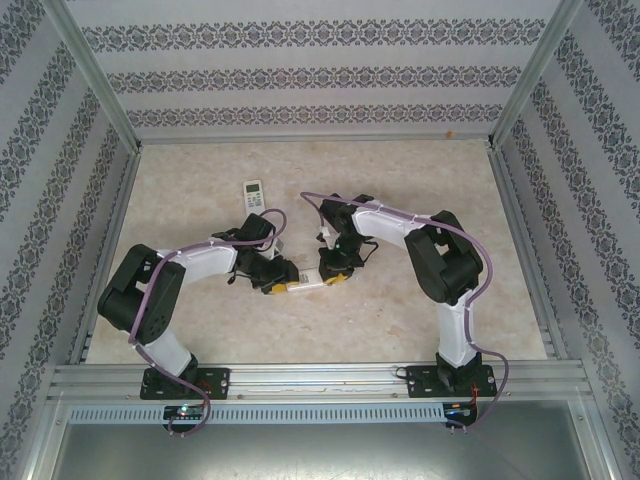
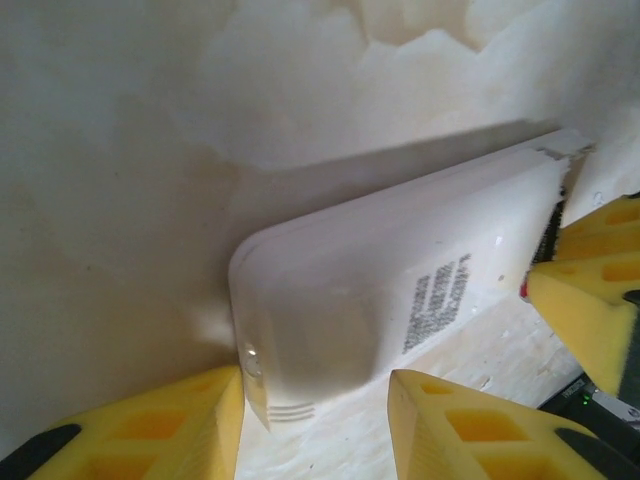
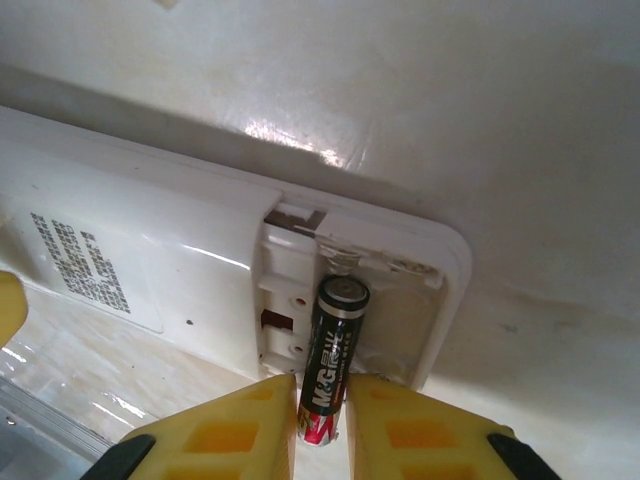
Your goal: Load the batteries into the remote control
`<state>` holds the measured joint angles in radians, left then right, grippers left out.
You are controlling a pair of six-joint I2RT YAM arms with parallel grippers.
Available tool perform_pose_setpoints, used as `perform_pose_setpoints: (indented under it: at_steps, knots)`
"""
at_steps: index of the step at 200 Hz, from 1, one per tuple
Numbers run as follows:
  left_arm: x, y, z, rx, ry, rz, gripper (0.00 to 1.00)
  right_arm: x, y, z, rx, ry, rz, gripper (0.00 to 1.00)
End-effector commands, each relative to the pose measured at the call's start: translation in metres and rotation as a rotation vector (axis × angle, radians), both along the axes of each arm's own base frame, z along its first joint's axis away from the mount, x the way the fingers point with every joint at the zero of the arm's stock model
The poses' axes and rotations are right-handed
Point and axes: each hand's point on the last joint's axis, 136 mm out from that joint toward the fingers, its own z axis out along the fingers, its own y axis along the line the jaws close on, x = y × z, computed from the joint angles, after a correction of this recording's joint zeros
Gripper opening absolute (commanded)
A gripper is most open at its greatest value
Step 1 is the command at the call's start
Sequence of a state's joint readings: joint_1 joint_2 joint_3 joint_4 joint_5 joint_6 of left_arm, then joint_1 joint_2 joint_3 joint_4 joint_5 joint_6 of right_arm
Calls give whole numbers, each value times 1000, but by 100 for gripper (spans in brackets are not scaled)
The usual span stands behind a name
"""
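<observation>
1. A pale, marbled table (image 1: pixel 420 190) sits inside patterned walls.
2. The long white plastic remote (image 3: pixel 150 250) lies across the right wrist view. Its open battery bay (image 3: pixel 395 300) is at the right end.
3. The right tool (image 3: pixel 322 390) is clenched on a slim black battery (image 3: pixel 335 340) with a red end. The battery points up the frame, and its top end is in the bay.
4. The left tool (image 2: pixel 315 378) has a finger on each side of the remote's other end. I cannot tell if it squeezes.
5. I think the battery must next tip flat into its slot.
</observation>
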<state>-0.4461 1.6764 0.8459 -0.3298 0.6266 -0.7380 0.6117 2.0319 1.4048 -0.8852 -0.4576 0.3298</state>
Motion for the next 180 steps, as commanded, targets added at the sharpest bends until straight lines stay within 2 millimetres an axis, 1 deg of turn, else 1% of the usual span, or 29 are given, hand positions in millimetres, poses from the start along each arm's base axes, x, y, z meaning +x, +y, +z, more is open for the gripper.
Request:
perform_pose_setpoints:
  at_steps: [1,47,97,142,180]
  knots:
    - [-10,3,-12,38,32,-24,41,4,1,-8,-32,-24,13,19]
    - [-10,9,-18,78,23,-22,41,12,5,-3,-12,-60,18,17]
    - [-9,10,-23,93,29,-19,41,16,8,2,9,-88,20,16]
    - [-5,8,-22,91,28,-26,40,23,11,-4,5,-103,23,16]
    - [-4,6,-22,91,29,-29,40,31,11,-13,4,-141,27,15]
